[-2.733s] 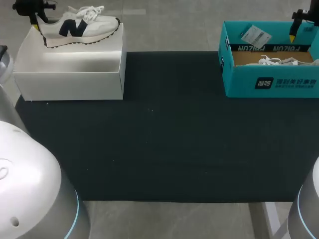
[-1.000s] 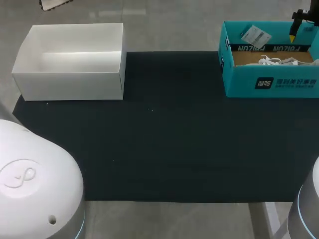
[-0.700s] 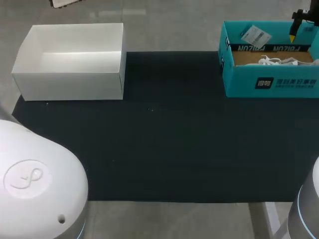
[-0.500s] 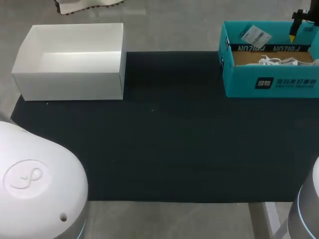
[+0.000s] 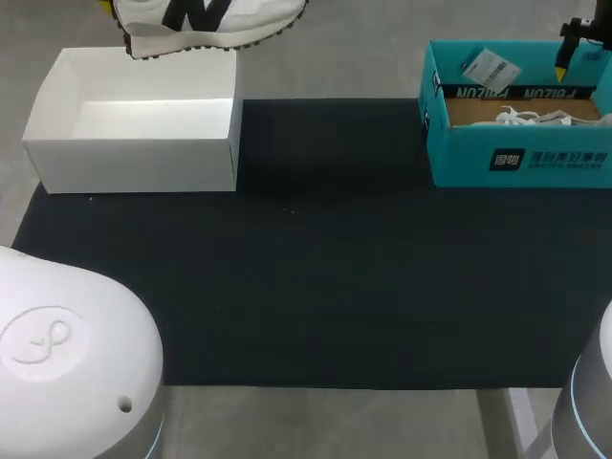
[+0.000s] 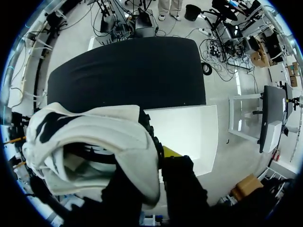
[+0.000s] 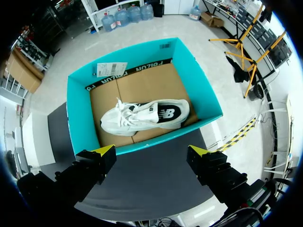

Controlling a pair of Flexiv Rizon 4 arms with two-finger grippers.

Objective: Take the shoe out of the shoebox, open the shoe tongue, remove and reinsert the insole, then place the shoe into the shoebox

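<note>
A white shoe with a black letter on its side (image 5: 206, 17) hangs in the air above the far edge of the empty white shoebox (image 5: 134, 153). In the left wrist view my left gripper (image 6: 154, 158) is shut on the heel end of that shoe (image 6: 90, 142); one yellow fingertip (image 6: 169, 152) shows, the other is hidden behind the shoe. The white shoebox (image 6: 184, 132) lies beneath it. My right gripper (image 7: 151, 151) stands open high above a teal shoebox (image 7: 78, 118), with nothing between its fingers.
The teal shoebox (image 5: 516, 153) stands at the far right of the black mat (image 5: 316, 277) and holds a second white shoe (image 7: 147, 116) on brown cardboard, plus a paper tag (image 5: 490, 67). A yellow fingertip (image 5: 561, 69) of my right gripper hangs over its back wall.
The shoe, only a sliver at the head view's far edge a second ago, has come down and to the right into view above the white shoebox. The right arm has not moved.
</note>
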